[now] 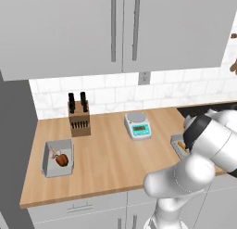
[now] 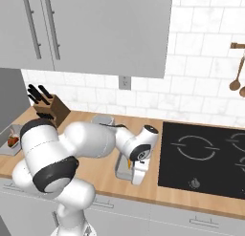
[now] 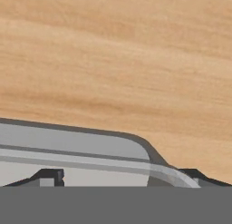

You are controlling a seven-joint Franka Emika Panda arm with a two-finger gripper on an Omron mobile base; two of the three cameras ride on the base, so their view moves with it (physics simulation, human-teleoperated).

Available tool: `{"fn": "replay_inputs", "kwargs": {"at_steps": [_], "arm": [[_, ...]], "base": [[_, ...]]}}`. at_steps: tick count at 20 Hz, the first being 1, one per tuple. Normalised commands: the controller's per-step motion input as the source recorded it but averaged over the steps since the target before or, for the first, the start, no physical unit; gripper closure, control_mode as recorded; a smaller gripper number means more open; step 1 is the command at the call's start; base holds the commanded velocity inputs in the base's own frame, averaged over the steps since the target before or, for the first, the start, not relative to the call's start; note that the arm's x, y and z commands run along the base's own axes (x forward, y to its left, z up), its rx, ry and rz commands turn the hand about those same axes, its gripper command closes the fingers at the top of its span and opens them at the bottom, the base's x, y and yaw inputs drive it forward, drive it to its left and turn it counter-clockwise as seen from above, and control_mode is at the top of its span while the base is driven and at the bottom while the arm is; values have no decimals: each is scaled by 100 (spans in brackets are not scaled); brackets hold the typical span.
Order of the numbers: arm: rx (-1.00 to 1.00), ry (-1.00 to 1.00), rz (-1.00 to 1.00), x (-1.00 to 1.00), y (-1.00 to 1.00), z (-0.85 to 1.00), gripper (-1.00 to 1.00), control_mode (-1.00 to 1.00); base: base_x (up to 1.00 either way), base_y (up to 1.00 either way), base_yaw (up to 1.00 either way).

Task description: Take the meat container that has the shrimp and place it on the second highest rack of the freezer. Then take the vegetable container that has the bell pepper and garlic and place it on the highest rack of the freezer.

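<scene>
Closest to the hand camera, a grey rim of the meat container [image 3: 90, 148] is seen along the lower part of the frame, with the two dark fingertips [image 3: 47, 177] set on either side of its rounded corner and the wooden surface [image 3: 113, 60] beyond. The fingers are spread wide about the rim; whether they press on it cannot be told. In the right base view the hand [image 2: 135, 172] is lowered at the near right edge of the meat container [image 2: 123, 164], low in the middle of the frame, just left of the black cooktop [image 2: 203, 158]. In the left base view that container [image 1: 178, 145] is partly hidden behind the arm at the right edge, something orange being visible inside. The vegetable container [image 1: 58, 157] is found at the lower left, well apart, with a red bell pepper [image 1: 62, 160] and pale garlic [image 1: 54, 152] in it. A knife block [image 1: 79, 118] and a kitchen scale [image 1: 137, 125] are set further back.
</scene>
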Motion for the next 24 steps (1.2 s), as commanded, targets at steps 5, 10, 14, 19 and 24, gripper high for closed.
{"fn": "replay_inputs", "kwargs": {"at_steps": [5,10,14,19,24], "arm": [[0,0,-3,4,-6,-9,-100,-100],[0,0,-1,0,0,-11,100,-100],[0,0,-4,0,0,-20,100,-100],[0,-2,-8,-9,0,-23,100,-100],[0,-4,-13,-23,0,-11,100,-100]], "base": [[0,0,0],[0,0,0],[0,0,0],[0,0,0],[0,0,0]]}}
